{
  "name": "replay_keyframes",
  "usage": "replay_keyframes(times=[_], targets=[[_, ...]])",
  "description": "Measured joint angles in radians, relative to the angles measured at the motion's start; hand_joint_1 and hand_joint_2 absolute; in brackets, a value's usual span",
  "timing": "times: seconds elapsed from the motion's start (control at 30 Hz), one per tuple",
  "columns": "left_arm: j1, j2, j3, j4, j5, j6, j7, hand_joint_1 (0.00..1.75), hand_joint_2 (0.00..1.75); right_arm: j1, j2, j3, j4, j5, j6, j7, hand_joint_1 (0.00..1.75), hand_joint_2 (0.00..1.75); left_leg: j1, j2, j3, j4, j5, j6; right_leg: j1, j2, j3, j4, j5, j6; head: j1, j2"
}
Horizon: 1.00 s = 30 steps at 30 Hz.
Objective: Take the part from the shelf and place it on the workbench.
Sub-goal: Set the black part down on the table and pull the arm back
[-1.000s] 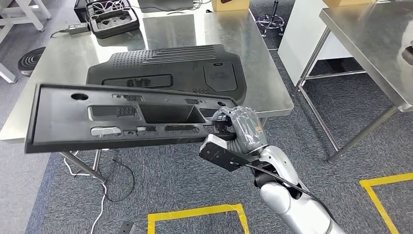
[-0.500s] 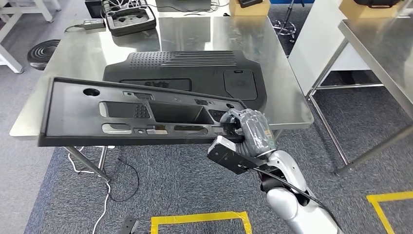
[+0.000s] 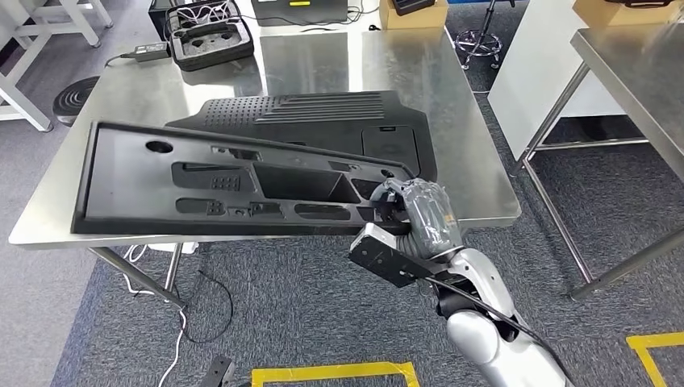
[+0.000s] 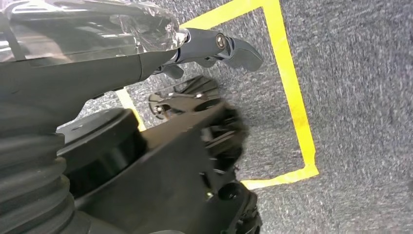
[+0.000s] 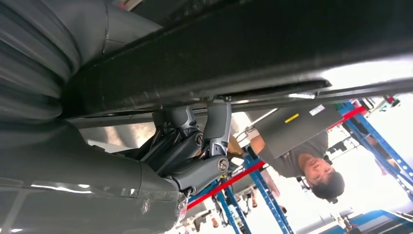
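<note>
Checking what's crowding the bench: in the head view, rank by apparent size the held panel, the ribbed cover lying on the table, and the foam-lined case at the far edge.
1. Held panel, though nearness to the camera inflates it.
2. Ribbed cover, partly hidden behind the panel, so the top two are unsure.
3. Foam-lined case, clearly smallest.

Head view bright and even, overhead light, soft glare on the steel desk (image 3: 452, 161), sharp overall with mild bending at the edges. Left wrist view: close dark parts blurred, carpet (image 4: 350, 97) sharp. Right wrist view: background blown out white, the part (image 5: 272, 53) dark and underexposed, near cover out of focus.
</note>
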Motion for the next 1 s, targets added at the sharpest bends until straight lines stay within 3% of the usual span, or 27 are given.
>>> replay_keyframes(times=[0.03,0.1,0.13,0.17,0.23,0.33,0.37,0.43,0.47,0.5,0.53,0.57,0.63,0.67,0.8,0.87,0.97,1.0], targets=[[0.001,0.000,0.000,0.000,0.000,0.000,0.000,0.00,1.75,0.000,0.000,0.000,0.000,0.000,0.000,-0.001,1.75,1.75,0.000,0.000,-0.005,-0.019,0.034,0.001,0.000,0.001,0.010,0.000,-0.007,0.001,-0.003,0.000],[0.002,0.001,0.000,0.000,0.001,0.001,-0.001,0.00,1.75,-0.001,0.001,0.000,0.000,0.000,0.000,-0.002,1.75,1.75,-0.001,0.000,0.027,-0.135,0.126,0.008,0.000,0.002,0.033,0.000,-0.025,0.006,-0.011,0.000],[0.001,0.001,0.000,0.000,0.002,0.001,-0.002,0.00,1.75,-0.003,0.001,0.000,0.001,0.000,0.000,-0.003,1.75,1.75,-0.003,-0.001,0.044,-0.189,0.156,0.012,0.001,0.003,0.040,0.002,-0.033,0.011,-0.013,0.000],[0.001,0.001,0.000,0.000,0.003,0.001,-0.002,0.00,1.75,-0.005,0.002,0.000,0.001,0.000,0.000,-0.003,1.75,1.75,-0.006,-0.001,0.058,-0.228,0.167,0.016,0.002,0.004,0.043,0.003,-0.039,0.015,-0.015,0.000],[0.001,0.001,0.000,0.000,0.004,0.001,-0.003,0.00,1.75,-0.009,0.004,0.002,0.002,0.000,0.000,-0.004,1.75,1.75,-0.012,-0.002,0.063,-0.251,0.156,0.023,0.002,0.005,0.041,0.001,-0.043,0.026,-0.013,0.000],[0.000,0.002,0.000,0.000,0.005,0.001,-0.006,0.00,1.75,-0.012,0.004,0.004,0.003,0.001,0.000,-0.004,1.75,1.75,-0.006,-0.002,0.080,-0.269,0.148,0.038,0.000,0.003,0.041,0.016,-0.061,0.044,-0.007,0.000],[-0.002,0.003,0.001,0.000,0.006,0.001,-0.007,0.00,1.75,-0.014,0.004,0.004,0.003,0.001,-0.001,-0.004,1.75,1.75,-0.002,-0.002,0.090,-0.276,0.146,0.043,0.000,0.003,0.025,0.054,-0.078,0.049,-0.001,0.000],[-0.002,0.003,0.001,0.000,0.006,0.001,-0.008,0.00,1.75,-0.017,0.004,0.005,0.004,0.001,-0.001,-0.005,1.75,1.75,-0.001,0.000,0.104,-0.281,0.138,0.050,-0.003,0.003,-0.047,0.179,-0.120,0.056,0.014,0.000],[-0.002,0.003,0.001,0.000,0.006,0.001,-0.008,0.00,1.75,-0.016,0.004,0.006,0.005,0.001,0.000,-0.004,1.75,1.75,-0.001,0.000,0.109,-0.281,0.133,0.052,-0.003,0.003,-0.087,0.236,-0.129,0.058,0.020,0.000],[-0.001,0.003,0.001,0.000,0.006,0.001,-0.008,0.00,1.75,-0.015,0.004,0.007,0.007,0.000,0.000,-0.004,1.75,1.75,-0.001,-0.001,0.115,-0.281,0.128,0.052,-0.004,0.003,-0.116,0.265,-0.120,0.059,0.024,0.000],[-0.001,0.003,0.001,0.000,0.006,0.001,-0.008,0.00,1.75,-0.015,0.004,0.008,0.009,0.000,0.000,-0.004,1.75,1.75,-0.001,-0.002,0.122,-0.281,0.122,0.052,-0.005,0.003,-0.127,0.258,-0.092,0.059,0.028,0.000],[0.000,0.003,0.001,0.000,0.007,0.001,-0.008,0.00,1.75,-0.015,0.004,0.010,0.011,0.000,0.000,-0.004,1.75,1.75,-0.001,-0.003,0.132,-0.281,0.115,0.051,-0.005,0.003,-0.120,0.213,-0.047,0.057,0.033,0.000],[-0.001,0.003,0.001,0.000,0.007,0.000,-0.008,0.00,1.75,-0.016,0.004,0.011,0.014,0.000,-0.001,-0.005,1.75,1.75,-0.003,-0.005,0.149,-0.280,0.101,0.044,-0.002,0.002,-0.081,0.092,0.031,0.049,0.042,0.000],[-0.001,0.003,0.001,0.000,0.007,0.000,-0.008,0.00,1.75,-0.017,0.005,0.011,0.015,0.000,-0.001,-0.005,1.75,1.75,-0.004,-0.006,0.153,-0.280,0.095,0.039,0.001,0.002,-0.063,0.046,0.046,0.043,0.046,0.000],[-0.002,0.003,0.001,0.000,0.006,-0.001,-0.007,0.00,1.75,-0.020,0.006,0.014,0.016,-0.001,-0.001,-0.006,1.75,1.75,-0.004,-0.004,0.161,-0.283,0.081,0.018,0.004,0.003,-0.043,0.007,0.031,0.021,0.043,0.000],[-0.004,0.003,0.001,0.000,0.006,-0.001,-0.007,0.00,1.75,-0.020,0.006,0.014,0.016,0.000,-0.001,-0.007,1.75,1.75,-0.004,-0.003,0.148,-0.239,0.056,0.007,-0.001,0.002,-0.028,-0.004,0.028,0.011,0.034,0.000],[-0.002,0.003,0.001,0.000,0.004,-0.001,-0.007,0.00,1.75,-0.020,0.007,0.015,0.016,-0.001,-0.001,-0.008,1.75,1.75,-0.001,-0.002,0.046,-0.054,-0.008,0.000,-0.002,-0.001,-0.008,-0.008,0.014,-0.002,0.016,0.000],[0.000,0.003,0.001,0.000,0.003,-0.001,-0.007,0.00,1.75,-0.019,0.008,0.015,0.016,-0.001,-0.001,-0.008,1.75,1.75,0.001,-0.002,0.014,-0.012,-0.010,-0.002,-0.002,0.000,-0.001,-0.008,0.008,-0.002,0.012,0.000]])
